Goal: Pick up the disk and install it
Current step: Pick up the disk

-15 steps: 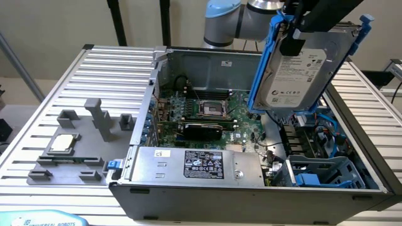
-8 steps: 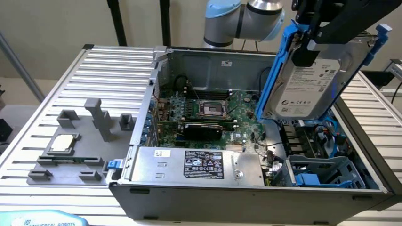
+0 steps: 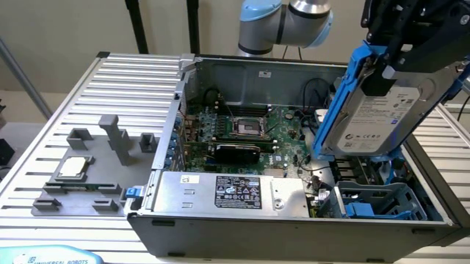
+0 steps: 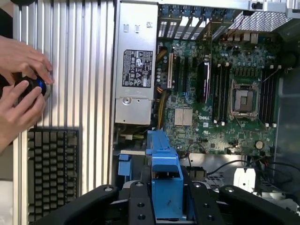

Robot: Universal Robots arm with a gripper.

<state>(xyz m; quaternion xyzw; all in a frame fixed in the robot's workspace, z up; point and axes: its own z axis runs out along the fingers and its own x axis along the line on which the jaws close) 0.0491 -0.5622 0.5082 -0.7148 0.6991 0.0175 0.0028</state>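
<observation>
Up at 2 o'clock over the open case (image 3: 294,225): one disk (image 3: 375,121), clamped tight in the one gripper (image 3: 404,69).

Exterior view: disk hangs tilted, label facing out. One silver box (image 3: 220,190) sits at 6 o'clock inside the case, and one small chip (image 3: 74,166) lies on the grey fixture (image 3: 110,165) out at 9 o'clock. Wrist view: the gripper's (image 4: 166,201) two black fingers (image 4: 140,206) pinch the disk's (image 4: 164,159) blue rail, while a person's two hands (image 4: 18,108) cup one round knob (image 4: 35,86) beside one keyboard (image 4: 51,168).
</observation>
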